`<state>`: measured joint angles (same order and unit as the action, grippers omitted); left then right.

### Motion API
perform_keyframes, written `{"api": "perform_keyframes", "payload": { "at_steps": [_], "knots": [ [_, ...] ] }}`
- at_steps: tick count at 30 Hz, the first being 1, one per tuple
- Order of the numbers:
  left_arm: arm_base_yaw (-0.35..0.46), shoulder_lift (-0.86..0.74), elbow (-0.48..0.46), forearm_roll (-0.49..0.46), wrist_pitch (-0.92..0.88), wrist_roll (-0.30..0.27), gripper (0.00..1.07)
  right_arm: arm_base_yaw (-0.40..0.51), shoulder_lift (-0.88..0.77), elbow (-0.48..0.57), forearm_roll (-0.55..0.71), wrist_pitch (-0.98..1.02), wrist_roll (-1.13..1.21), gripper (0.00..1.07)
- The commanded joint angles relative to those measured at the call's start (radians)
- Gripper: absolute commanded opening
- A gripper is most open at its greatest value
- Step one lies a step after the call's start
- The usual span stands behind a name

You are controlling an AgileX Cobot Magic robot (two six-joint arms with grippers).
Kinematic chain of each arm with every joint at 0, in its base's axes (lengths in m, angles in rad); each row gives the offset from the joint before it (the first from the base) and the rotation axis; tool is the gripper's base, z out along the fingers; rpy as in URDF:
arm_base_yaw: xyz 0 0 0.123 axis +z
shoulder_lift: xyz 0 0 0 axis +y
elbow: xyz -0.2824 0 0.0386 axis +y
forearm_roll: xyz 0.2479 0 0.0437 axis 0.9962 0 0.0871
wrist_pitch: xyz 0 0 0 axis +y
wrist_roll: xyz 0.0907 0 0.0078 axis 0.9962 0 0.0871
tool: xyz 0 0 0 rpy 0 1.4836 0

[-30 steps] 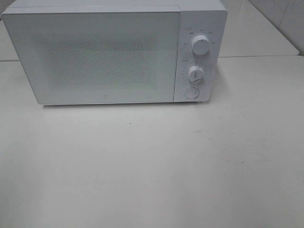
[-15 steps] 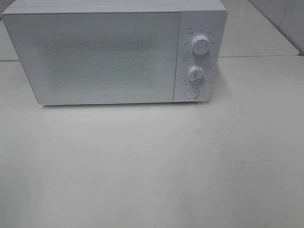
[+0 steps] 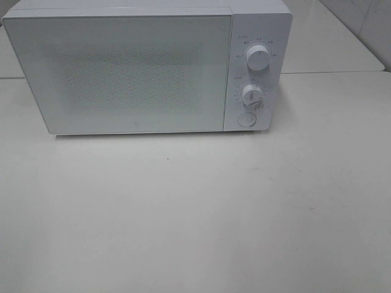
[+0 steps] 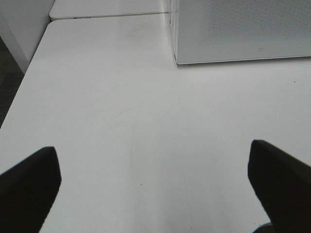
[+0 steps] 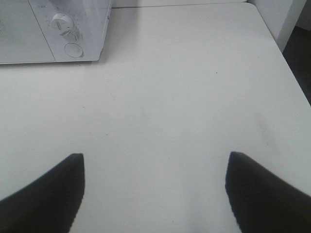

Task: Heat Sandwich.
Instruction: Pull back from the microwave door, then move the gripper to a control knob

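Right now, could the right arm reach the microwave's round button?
Probably yes: the right gripper is open and empty, and only bare table lies between it and the round button.

Print around the microwave [image 3: 122,73] dials [image 3: 257,59] too small to read

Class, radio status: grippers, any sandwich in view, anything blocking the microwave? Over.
Left gripper open, empty. Right gripper open, empty. Sandwich not in view. Microwave door shut, nothing seen blocking it.
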<state>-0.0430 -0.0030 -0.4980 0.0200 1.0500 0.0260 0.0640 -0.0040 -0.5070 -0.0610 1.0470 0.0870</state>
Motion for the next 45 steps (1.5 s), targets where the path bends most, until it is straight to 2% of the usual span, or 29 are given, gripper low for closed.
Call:
{"api": "perform_keyframes", "payload": {
  "at_steps": [1,39,45],
  "knots": [
    [0.001,-0.029,0.004,-0.005,-0.012,-0.005,1.01,-0.004,-0.026,0.003,-0.002,-0.008,-0.007,0.76],
    [0.001,-0.028,0.004,-0.005,-0.012,-0.005,1.01,-0.004,-0.026,0.003,-0.003,-0.008,-0.007,0.76],
    [0.001,-0.028,0.004,-0.005,-0.012,-0.005,1.01,-0.004,-0.026,-0.010,-0.003,-0.025,-0.007,0.81]
  ]
}}
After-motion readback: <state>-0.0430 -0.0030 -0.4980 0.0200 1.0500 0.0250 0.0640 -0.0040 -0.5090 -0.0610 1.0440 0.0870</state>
